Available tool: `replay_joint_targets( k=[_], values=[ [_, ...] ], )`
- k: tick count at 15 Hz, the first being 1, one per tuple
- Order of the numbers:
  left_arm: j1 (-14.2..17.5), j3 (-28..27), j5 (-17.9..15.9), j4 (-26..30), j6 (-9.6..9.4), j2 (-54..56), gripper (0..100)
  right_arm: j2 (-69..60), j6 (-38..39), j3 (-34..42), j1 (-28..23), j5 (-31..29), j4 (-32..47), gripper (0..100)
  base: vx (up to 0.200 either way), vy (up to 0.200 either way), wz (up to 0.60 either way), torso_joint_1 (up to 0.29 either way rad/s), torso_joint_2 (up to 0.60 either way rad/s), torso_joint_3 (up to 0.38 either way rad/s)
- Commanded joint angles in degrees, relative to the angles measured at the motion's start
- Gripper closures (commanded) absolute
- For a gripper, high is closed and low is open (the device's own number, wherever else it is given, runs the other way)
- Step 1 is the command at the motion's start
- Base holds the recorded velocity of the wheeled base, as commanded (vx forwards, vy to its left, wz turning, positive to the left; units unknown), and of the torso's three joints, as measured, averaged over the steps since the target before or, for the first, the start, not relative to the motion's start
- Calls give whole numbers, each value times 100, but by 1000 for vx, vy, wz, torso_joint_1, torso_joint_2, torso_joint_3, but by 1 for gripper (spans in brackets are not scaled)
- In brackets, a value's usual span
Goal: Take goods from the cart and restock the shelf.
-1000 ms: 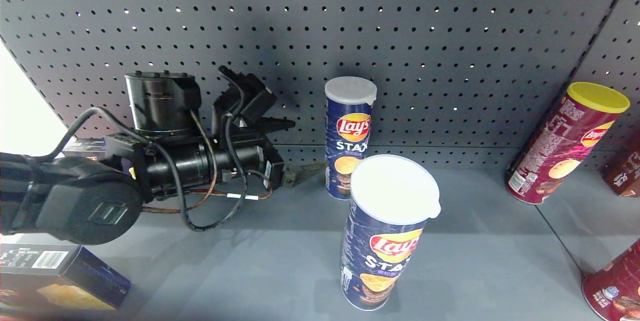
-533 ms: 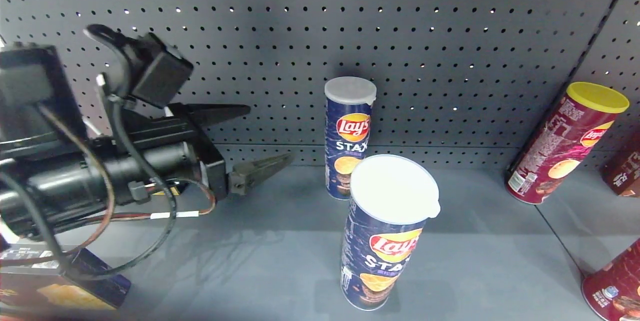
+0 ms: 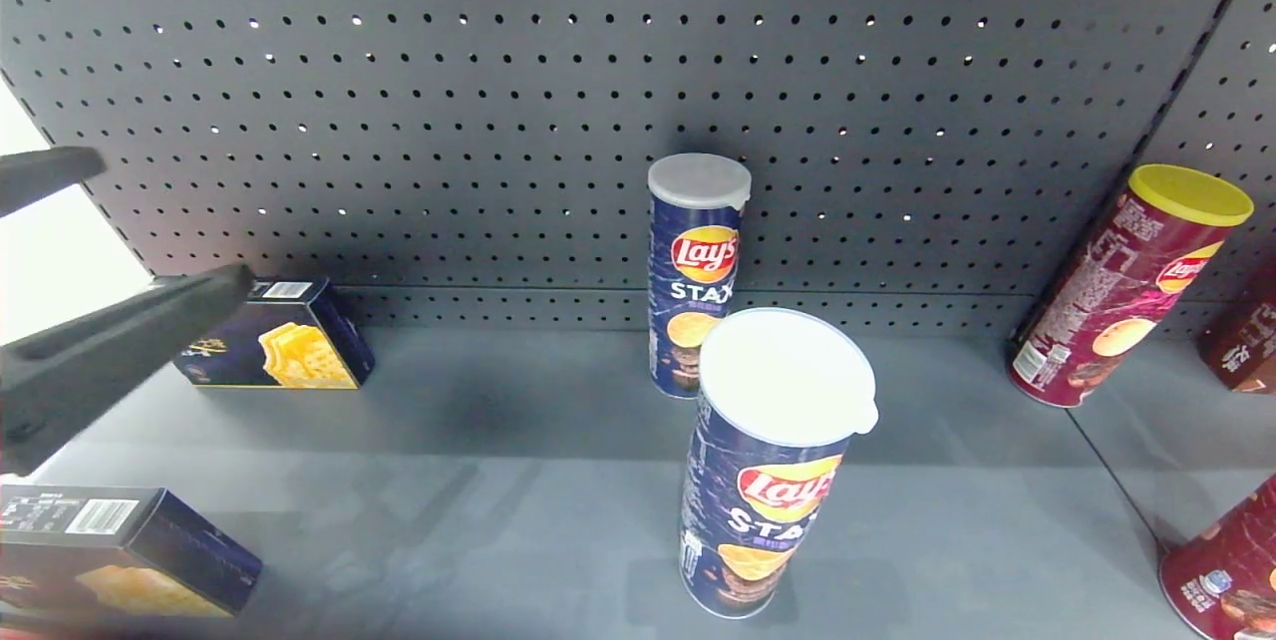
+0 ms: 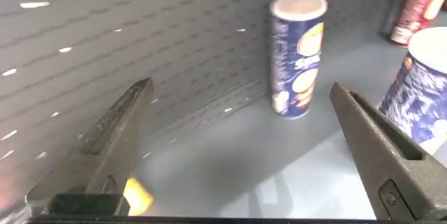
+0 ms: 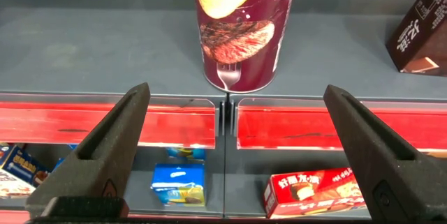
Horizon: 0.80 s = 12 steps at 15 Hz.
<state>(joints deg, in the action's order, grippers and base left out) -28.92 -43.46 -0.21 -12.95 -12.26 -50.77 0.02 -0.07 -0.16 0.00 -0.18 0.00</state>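
The front chip can [image 3: 773, 461] stands upright on the shelf [image 3: 498, 520], just ahead of the rear can [image 3: 696, 271], so the left gripper [image 3: 169, 221], wide open and empty at the shelf's left end, had best back off clear of the cracker box [image 3: 274, 346]; the right gripper [image 5: 234, 90] gapes empty too.

On shelf [image 3: 478, 500]: back can [image 3: 698, 271] and front can [image 3: 768, 461] upright mid, maroon can [image 3: 1126, 291] right, back box [image 3: 284, 346] and front box [image 3: 120, 550] left.
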Motion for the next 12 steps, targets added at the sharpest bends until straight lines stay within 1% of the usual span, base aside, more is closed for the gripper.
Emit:
replay_joint_targets(
  k=[1, 2, 3, 4, 5, 6, 7, 8, 9, 10, 11, 12],
  values=[
    [0, 338, 267, 794, 5, 1685, 0, -2, -1, -2, 0, 1, 0, 0, 0, 0, 0, 0, 0, 0],
    [0, 435, 258, 1233, 5, 2159, 0, -2, -1, 7, 0, 1, 0, 0, 0, 0, 0, 0, 0, 0],
    [0, 496, 249, 1365, -4, 2353, 0, -2, -1, -2, 0, 1, 0, 0, 0, 0, 0, 0, 0, 0],
    [70, 690, 232, 1462, 5, 2748, 0, -2, -1, -2, 0, 1, 0, 0, 0, 0, 0, 0, 0, 0],
    [448, 962, 214, 1462, 40, 3021, 0, -2, -1, -2, 0, 1, 0, 0, 0, 0, 0, 0, 0, 0],
    [932, 1393, 144, 1400, 145, 3390, 0, -2, -1, -2, 0, 1, 0, 0, 0, 0, 0, 0, 0, 0],
    [1600, 1955, -94, 1277, 550, 3847, 0, -2, -1, -2, 0, 1, 0, 0, 0, 0, 0, 0, 0, 0],
    [2013, 2316, -480, 1268, 866, 4207, 0, -2, -1, -2, 0, 1, 0, 0, 0, 0, 0, 0, 0, 0],
    [2180, 2474, -700, 1251, 892, 4374, 0, -2, -1, 7, 0, 1, 0, 0, 0, 0, 0, 0, 0, 0],
    [2320, 2940, -1034, 1084, 848, 4515, 0, -2, -1, -2, 0, 1, 0, 0, 0, 0, 0, 0, 0, 0],
    [2320, 3239, -1104, 882, 752, 4515, 0, -2, -1, -2, 0, 1, 0, 0, 0, 0, 0, 0, 0, 0],
    [2443, 3379, -1104, 873, 602, 4515, 0, -2, -1, -2, 0, 1, 0, 0, 0, 0, 0, 0, 0, 0]
  ],
)
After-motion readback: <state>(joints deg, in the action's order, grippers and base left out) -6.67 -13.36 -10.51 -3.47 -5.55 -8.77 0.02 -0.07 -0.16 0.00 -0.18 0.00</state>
